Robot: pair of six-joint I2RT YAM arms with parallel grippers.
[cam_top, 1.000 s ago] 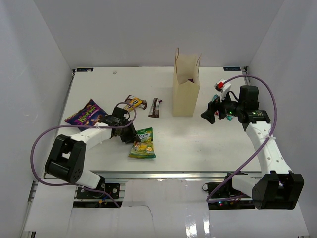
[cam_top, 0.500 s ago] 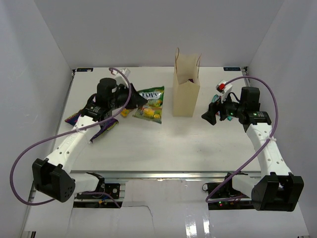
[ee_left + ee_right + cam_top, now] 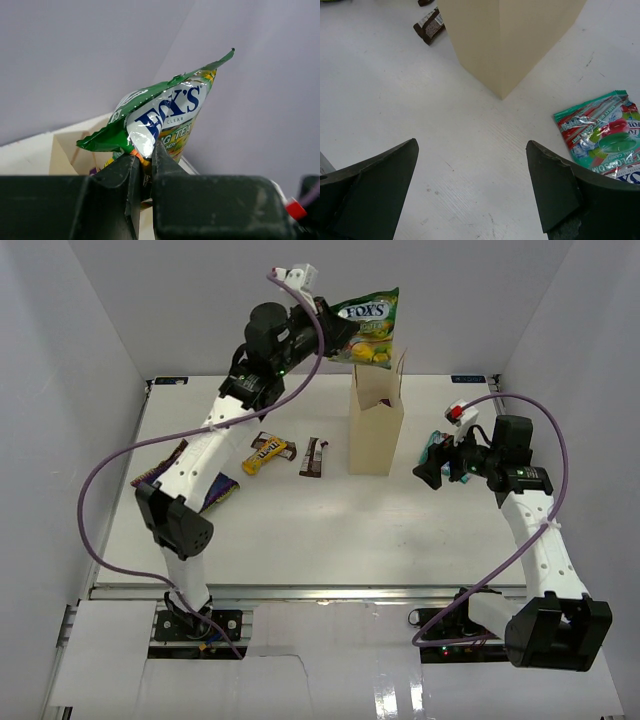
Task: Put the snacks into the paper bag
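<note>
The left gripper is pinching the green-yellow candy bag by its left edge and holds it high in the air. In the top view the bag sits at 12 o'clock from the open mouth of the paper bag. The left wrist view shows the two fingers pressed together on the crumpled foil of the candy bag, with the tan paper bag below at about 8 o'clock (its inside is too dark to read).

The paper bag stands upright on the white table, towards 1 o'clock from the table's middle. Flat on the table at its 9 o'clock lie the dark brown bar and, further out, the yellow-brown packet. The dark purple bag lies near the table's 9 o'clock edge, partly hidden behind the left arm.

The right gripper hangs low at 3 o'clock from the paper bag, spread wide and holding nothing. From its wrist camera the fingers frame bare table, with the paper bag at 12 o'clock, the bar at 11 o'clock, and the teal packet lying flat at 3 o'clock, apart from both fingers
</note>
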